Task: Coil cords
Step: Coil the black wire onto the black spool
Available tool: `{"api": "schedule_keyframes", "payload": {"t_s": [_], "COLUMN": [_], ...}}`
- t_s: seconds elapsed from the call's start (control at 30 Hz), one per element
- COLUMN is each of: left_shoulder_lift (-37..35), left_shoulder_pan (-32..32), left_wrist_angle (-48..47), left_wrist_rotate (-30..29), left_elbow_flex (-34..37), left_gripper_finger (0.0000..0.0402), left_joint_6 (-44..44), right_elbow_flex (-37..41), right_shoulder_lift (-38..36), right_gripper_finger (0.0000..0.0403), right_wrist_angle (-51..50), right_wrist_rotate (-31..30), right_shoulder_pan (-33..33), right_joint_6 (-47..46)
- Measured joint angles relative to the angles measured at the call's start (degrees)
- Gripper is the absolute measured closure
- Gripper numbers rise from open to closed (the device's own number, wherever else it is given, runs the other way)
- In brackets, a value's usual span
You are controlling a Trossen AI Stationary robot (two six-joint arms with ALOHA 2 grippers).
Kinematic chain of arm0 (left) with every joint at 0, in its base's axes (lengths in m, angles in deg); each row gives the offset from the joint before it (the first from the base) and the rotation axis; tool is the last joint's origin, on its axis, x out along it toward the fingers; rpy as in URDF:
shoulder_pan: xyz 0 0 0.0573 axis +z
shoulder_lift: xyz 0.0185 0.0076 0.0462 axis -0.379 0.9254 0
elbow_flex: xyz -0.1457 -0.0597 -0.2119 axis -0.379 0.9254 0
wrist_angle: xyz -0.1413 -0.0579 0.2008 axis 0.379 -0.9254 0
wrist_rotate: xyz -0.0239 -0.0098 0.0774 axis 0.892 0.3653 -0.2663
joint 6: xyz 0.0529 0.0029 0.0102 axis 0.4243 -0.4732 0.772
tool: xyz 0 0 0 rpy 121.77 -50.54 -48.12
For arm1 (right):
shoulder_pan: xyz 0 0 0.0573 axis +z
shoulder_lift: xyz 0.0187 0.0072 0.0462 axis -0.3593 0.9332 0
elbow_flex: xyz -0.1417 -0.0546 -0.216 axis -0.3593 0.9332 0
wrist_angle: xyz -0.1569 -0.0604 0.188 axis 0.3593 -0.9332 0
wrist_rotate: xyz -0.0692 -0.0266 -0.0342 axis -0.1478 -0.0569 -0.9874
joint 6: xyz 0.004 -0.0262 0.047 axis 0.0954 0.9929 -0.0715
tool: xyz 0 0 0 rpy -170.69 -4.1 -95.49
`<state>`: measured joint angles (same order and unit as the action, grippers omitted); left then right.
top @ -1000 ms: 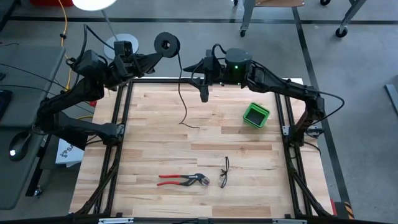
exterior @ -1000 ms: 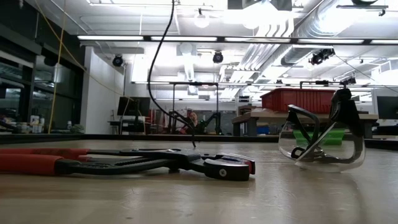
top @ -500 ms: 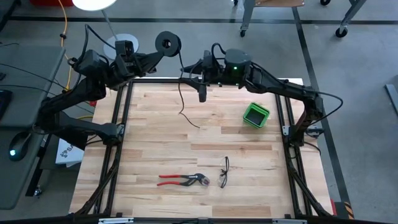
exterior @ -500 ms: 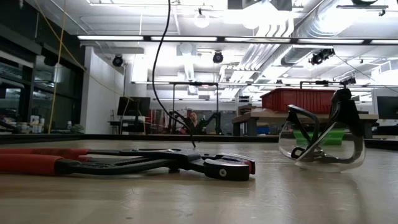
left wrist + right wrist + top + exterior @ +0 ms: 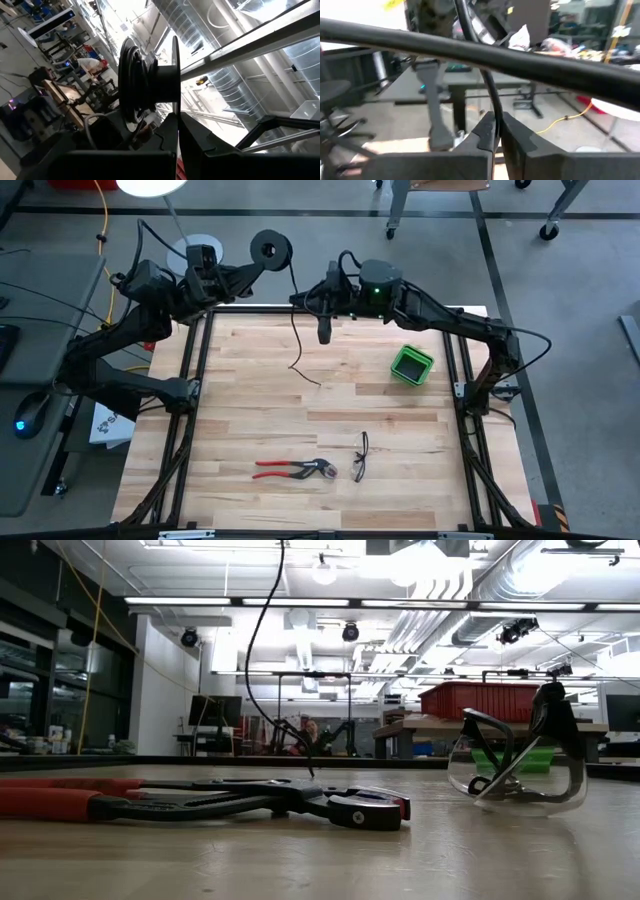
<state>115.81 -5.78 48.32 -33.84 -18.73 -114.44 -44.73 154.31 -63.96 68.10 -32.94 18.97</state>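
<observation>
Reel [image 5: 268, 248] sits clamped in the left gripper [image 5: 243, 268] past the table's far edge, while the right gripper [image 5: 300, 300] pinches the cord [image 5: 294, 340] beside it, seemingly to guide winding.

High view straight down over whole worktop [image 5: 320, 410]; low view level at surface, close behind pliers [image 5: 200, 802], glasses [image 5: 515, 772], shared with high view. Wrist views tight, facing room.
</observation>
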Motion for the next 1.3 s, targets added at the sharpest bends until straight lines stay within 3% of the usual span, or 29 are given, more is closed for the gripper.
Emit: {"api": "schedule_keyframes", "payload": {"t_s": [0.27, 0.53, 0.77, 1.3], "left_shoulder_lift": [2.35, 4.07, 5.35, 5.87], "left_shoulder_pan": [-0.02, 0.0, -1.6, -7.11], "left_wrist_angle": [0.87, 1.32, 2.06, 4.33], "left_wrist_rotate": [-0.46, -0.68, -0.24, -4.17], "left_elbow_flex": [-0.04, -0.04, -0.04, -0.04], "left_gripper_finger": [0.0401, 0.0401, 0.0401, 0.0401], "left_joint_6": [-7.39, -8.45, -13.6, -17.48], "right_elbow_flex": [-0.02, 0.0, 0.0, -0.02], "right_shoulder_lift": [1.98, 3.67, 3.71, 8.27], "right_gripper_finger": [0.04, 0.0402, 0.0402, 0.0403], "right_wrist_angle": [10.22, 13.41, 18.02, 31.19], "right_wrist_rotate": [-1.09, -4.0, -11.08, -16.29], "right_shoulder_pan": [3.6, 6.09, 5.73, 5.46], "right_joint_6": [0.4, 1.19, 2.62, 1.31]}}
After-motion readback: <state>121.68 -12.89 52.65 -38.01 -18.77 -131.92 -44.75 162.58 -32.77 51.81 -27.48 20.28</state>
